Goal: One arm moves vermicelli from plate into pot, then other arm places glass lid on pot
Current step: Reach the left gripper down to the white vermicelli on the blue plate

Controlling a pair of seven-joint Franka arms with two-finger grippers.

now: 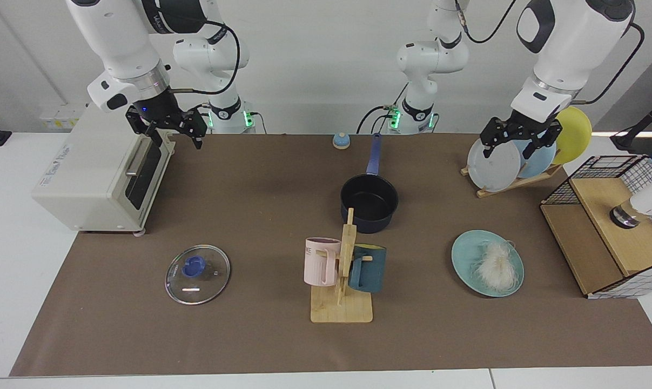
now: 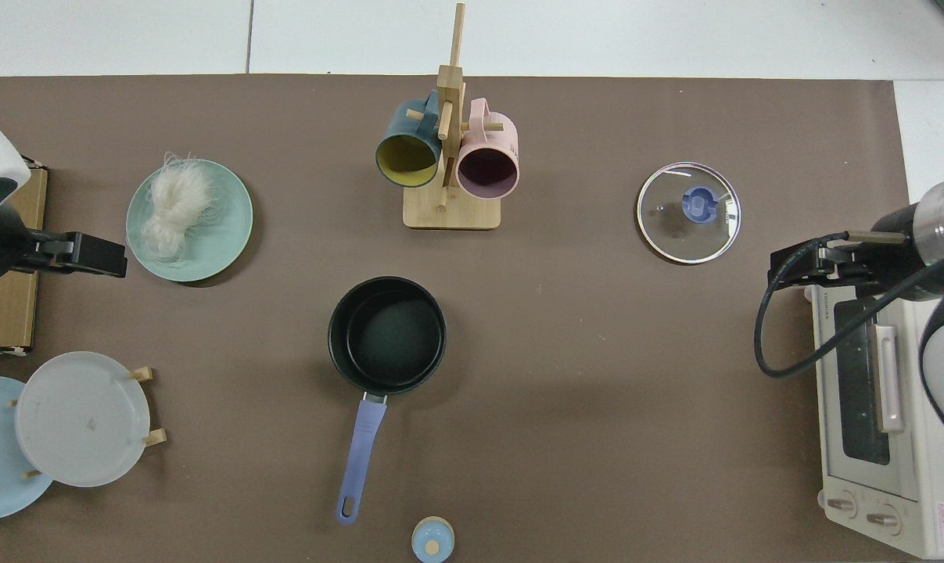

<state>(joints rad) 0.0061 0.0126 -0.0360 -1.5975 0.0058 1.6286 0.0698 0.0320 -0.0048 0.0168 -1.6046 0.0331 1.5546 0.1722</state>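
The vermicelli (image 1: 494,265) (image 2: 176,207) lies as a white tangle on the teal-green plate (image 1: 466,254) (image 2: 221,227). At the middle of the mat stands the dark pot (image 1: 369,202) (image 2: 387,332), nothing inside, its blue handle pointing toward the arm bases. The glass lid (image 1: 197,274) (image 2: 688,212) with its blue knob lies flat on the mat. My left gripper (image 1: 508,152) (image 2: 88,254) hangs open high above the teal plate, in front of the plate rack. My right gripper (image 1: 177,141) (image 2: 804,266) hovers open over the toaster oven's front, holding nothing.
A wooden mug tree (image 1: 343,270) with a pink mug and a dark teal mug stands just in front of the pot. A toaster oven (image 1: 101,173), a plate rack (image 1: 512,162), a wire-and-wood box (image 1: 612,227) and a small blue-topped knob (image 1: 341,140) ring the mat.
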